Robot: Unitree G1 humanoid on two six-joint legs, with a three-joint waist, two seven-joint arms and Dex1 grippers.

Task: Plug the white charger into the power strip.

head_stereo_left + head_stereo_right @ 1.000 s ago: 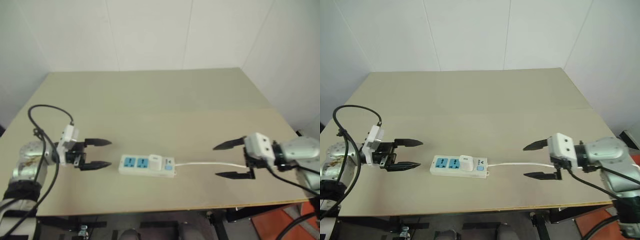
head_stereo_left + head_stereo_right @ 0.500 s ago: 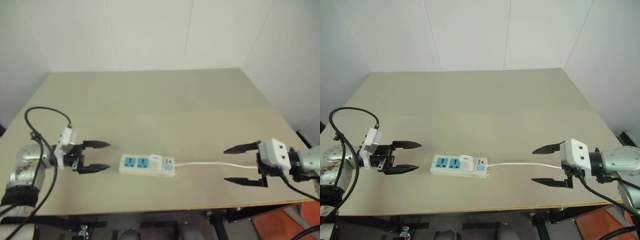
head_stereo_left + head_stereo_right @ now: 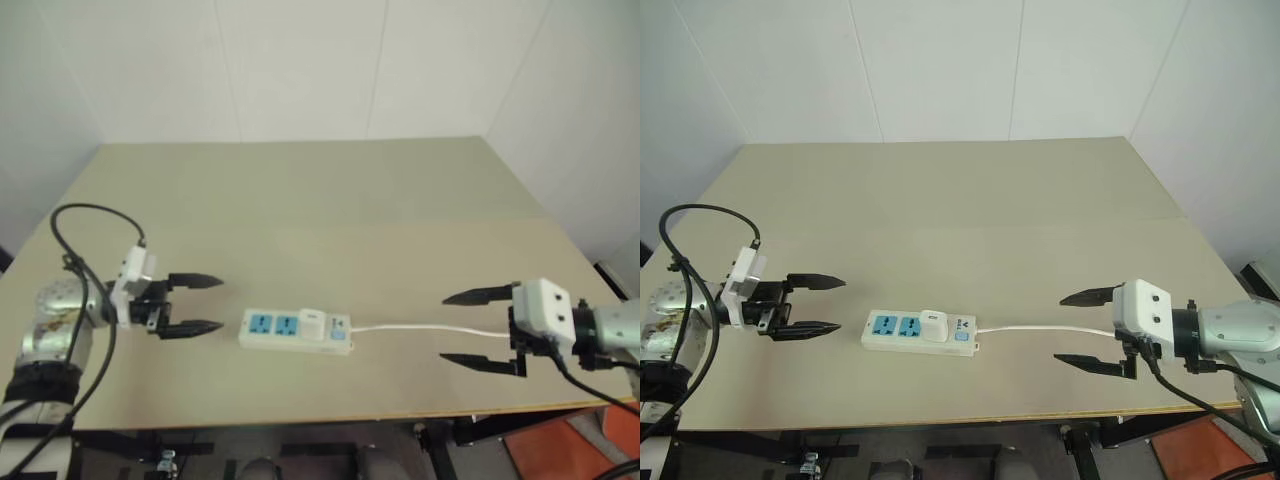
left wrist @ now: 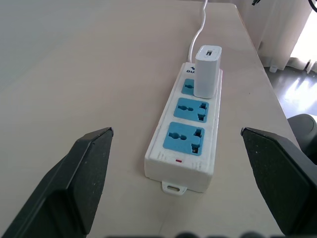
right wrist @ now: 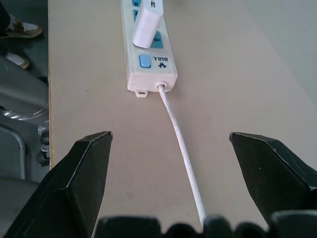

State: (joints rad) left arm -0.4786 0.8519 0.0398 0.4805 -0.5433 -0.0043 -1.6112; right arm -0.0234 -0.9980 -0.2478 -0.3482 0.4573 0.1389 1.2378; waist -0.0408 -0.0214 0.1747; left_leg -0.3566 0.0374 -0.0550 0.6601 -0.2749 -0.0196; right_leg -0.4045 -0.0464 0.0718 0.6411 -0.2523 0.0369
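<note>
The power strip point(image 3: 295, 330) lies flat near the table's front edge, its blue sockets facing up. The white charger point(image 3: 311, 322) stands upright in the socket nearest the cord end; two blue sockets point(image 4: 191, 125) to its left are bare. The thin white cord point(image 3: 430, 328) runs right from the strip. My left gripper point(image 3: 200, 304) hangs open just left of the strip, fingers pointing at it, nothing between them. My right gripper point(image 3: 462, 328) is open at the far right, straddling the cord's line above the table, well away from the strip.
The beige table point(image 3: 320, 200) stretches back to white walls. Its front edge point(image 3: 330, 418) runs just below both grippers. A black cable point(image 3: 90, 215) loops over my left wrist. A shoe on the floor point(image 5: 21, 30) shows beyond the table edge in the right wrist view.
My right gripper has drawn back to the right, away from the strip, and sits a little lower in the head views. The left gripper, strip and charger keep their places.
</note>
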